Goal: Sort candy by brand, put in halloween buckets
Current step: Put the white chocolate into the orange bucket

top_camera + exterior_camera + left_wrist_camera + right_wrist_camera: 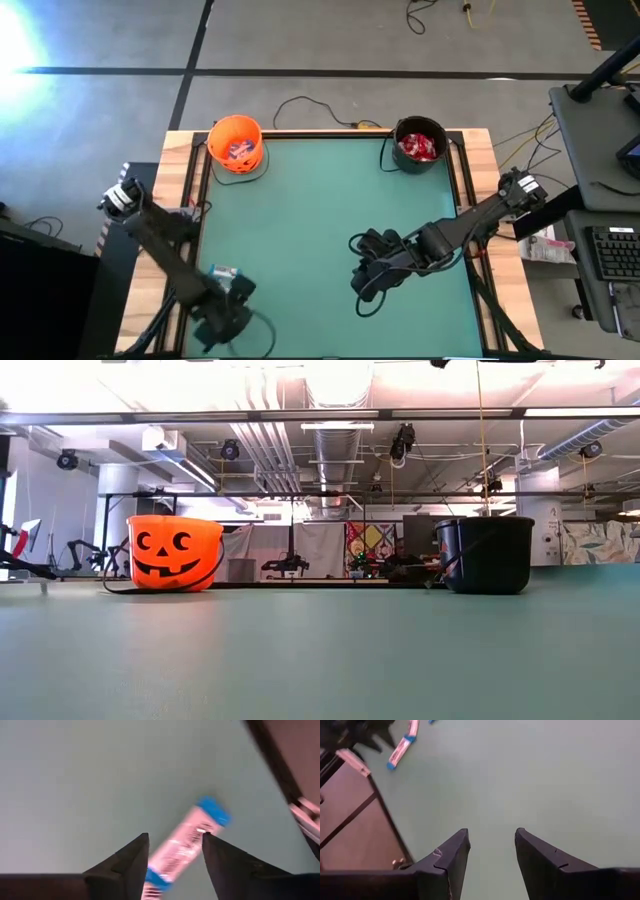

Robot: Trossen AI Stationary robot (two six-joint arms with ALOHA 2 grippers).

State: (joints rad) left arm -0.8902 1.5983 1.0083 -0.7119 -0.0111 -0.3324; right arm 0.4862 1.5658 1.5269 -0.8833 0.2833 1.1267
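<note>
From above, the green desk carries the orange bucket at 11 o'clock with blue bars inside, and the black bucket at 1 o'clock holding red packets. The left gripper sits at 7 o'clock beside a blue bar; the right gripper hovers at 4 o'clock.

At desk level, both buckets stand upright, well apart.

From the left wrist, the jaws stand parted astride the bar, which lies on the desk; no pinch shows.

From the right wrist, the jaws are released over bare desk, a bar far off.
</note>
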